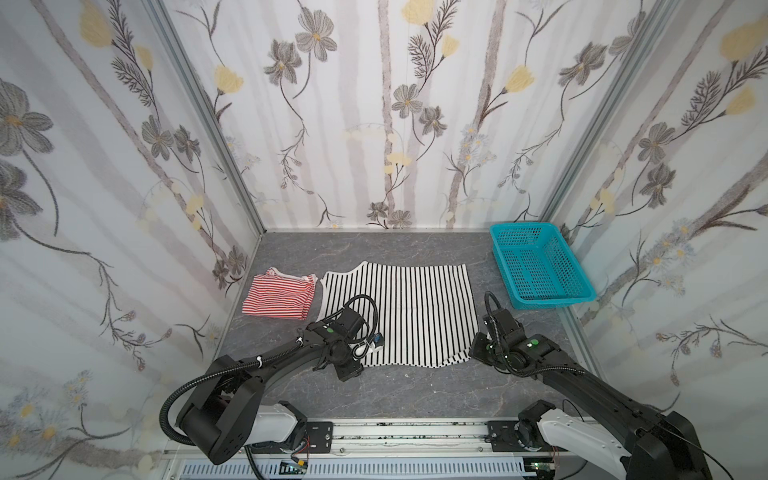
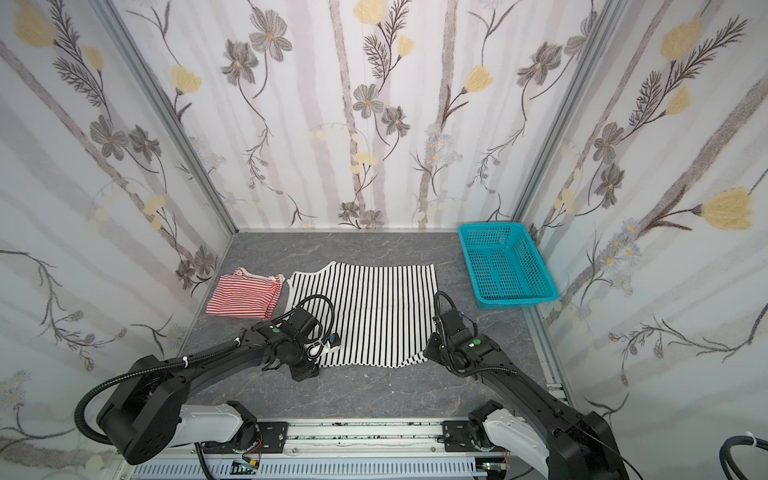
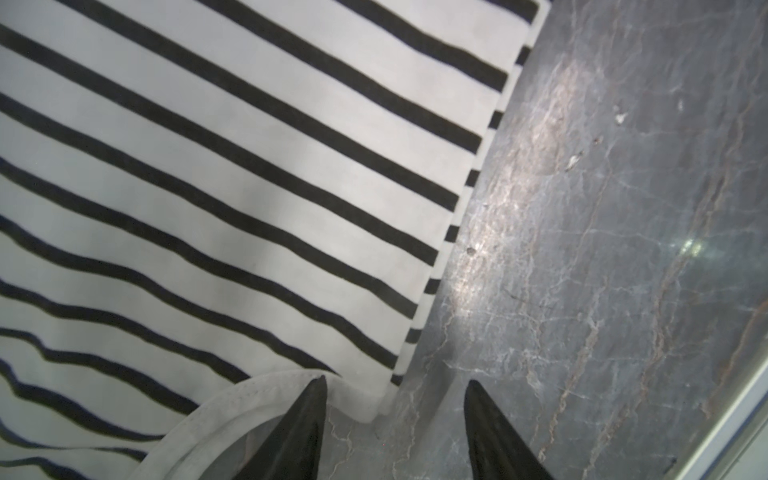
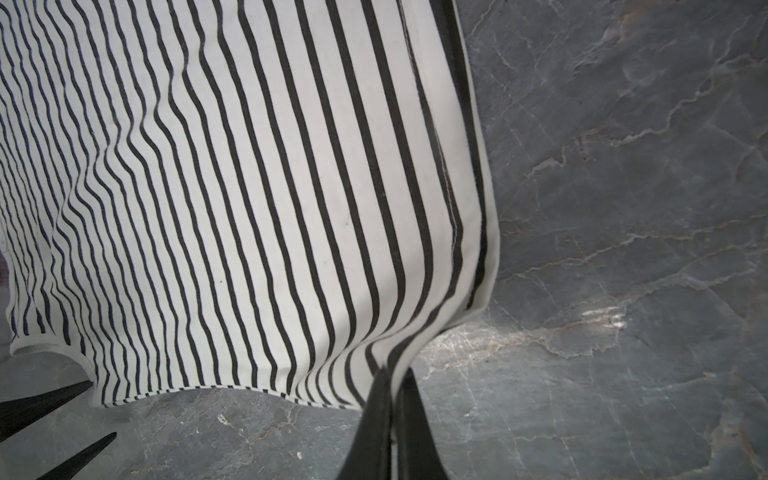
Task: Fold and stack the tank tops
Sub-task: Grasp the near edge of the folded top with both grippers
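While our right gripper [image 4: 395, 372] pinches the near right corner of the black-and-white tank top [image 1: 407, 307], laid out on the table [image 1: 415, 386], our left gripper [image 3: 397, 380] stands spread astride its near left trim.

black-and-white top [image 1: 407, 307] — corner hidden, under left arm [image 1: 282, 355]

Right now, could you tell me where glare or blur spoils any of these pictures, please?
Left wrist view: glare washes out the table beside the black-and-white top, whose stripes look slightly soft. Right wrist view: a smaller glare patch on the table; stripes crisp. Both top views: even light, soft shadows, corner posts splayed by the wide lens.
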Controlling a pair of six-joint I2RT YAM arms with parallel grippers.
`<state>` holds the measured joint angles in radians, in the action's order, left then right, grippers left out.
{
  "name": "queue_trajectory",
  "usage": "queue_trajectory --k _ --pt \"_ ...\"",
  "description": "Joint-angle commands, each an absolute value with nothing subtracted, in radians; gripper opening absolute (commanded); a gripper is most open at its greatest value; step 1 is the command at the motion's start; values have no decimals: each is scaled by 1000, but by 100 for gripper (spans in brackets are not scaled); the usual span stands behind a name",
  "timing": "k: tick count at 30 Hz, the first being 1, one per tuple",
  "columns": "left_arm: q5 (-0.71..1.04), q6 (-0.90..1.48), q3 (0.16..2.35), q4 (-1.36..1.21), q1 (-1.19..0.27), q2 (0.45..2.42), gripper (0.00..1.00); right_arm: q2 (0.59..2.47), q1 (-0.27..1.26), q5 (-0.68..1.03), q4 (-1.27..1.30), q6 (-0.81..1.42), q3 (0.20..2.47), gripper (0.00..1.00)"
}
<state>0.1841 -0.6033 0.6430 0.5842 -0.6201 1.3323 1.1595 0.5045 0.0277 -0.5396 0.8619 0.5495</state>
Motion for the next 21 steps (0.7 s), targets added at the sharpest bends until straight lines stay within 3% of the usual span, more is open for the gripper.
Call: queue_trajectory --k 1,9,17,21 --pt "200 -623 656 582 -621 1341 54 1159 506 25 -512 862 545 0" --pt "207 -625 648 581 -620 1377 35 1160 505 19 -512 862 543 0" --pt "193 -633 618 585 -622 1385 32 1173 503 9 -512 856 542 0" --pt "210 -630 614 594 -624 1393 23 1177 494 8 -512 847 545 0"
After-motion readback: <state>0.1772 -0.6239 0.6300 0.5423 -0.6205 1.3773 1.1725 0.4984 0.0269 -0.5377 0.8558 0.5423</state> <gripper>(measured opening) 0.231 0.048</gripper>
